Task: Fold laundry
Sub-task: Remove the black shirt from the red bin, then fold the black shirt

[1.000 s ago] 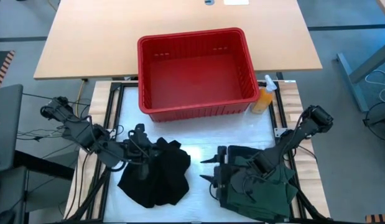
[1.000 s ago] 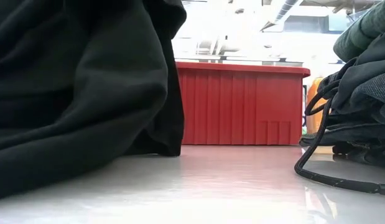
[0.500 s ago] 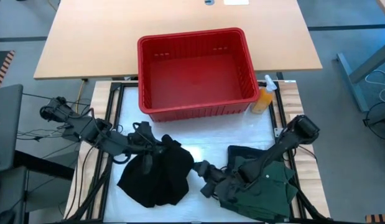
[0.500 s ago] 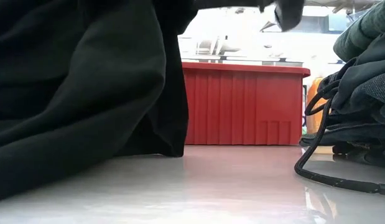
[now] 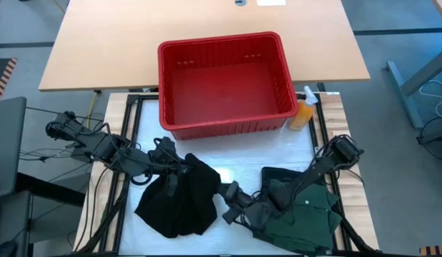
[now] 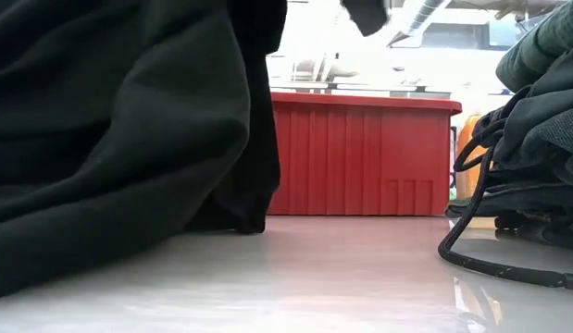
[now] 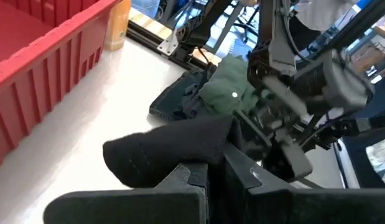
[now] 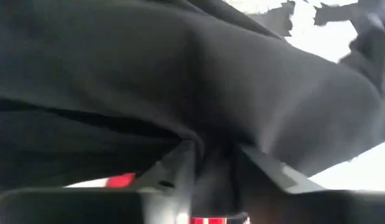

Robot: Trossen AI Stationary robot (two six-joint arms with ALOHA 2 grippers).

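The left hand is closed on the upper edge of the black garment, which lies on the white counter near its front edge, left of centre. From the pinch the cloth hangs and spreads toward the front edge, so its long axis runs roughly from the back of the counter to the front. In the left wrist view the two dark fingers are closed on a fold of the black cloth, which rises above them. In the low view the garment fills the near left side, with its lower edge resting on the counter.

The right hand sits at the right edge of the same black garment, between it and the green shirt. In the right wrist view its fingers stand to either side of a ridge of black cloth pressed between them; whether they have fully clamped it I cannot tell.

The green shirt lies bunched near the front right corner of the counter, under the right arm, with darker cloth beneath and beside it.

The red basket stands at the back of the counter, with the orange spray bottle touching its right wall. No writing or label can be read on anything.
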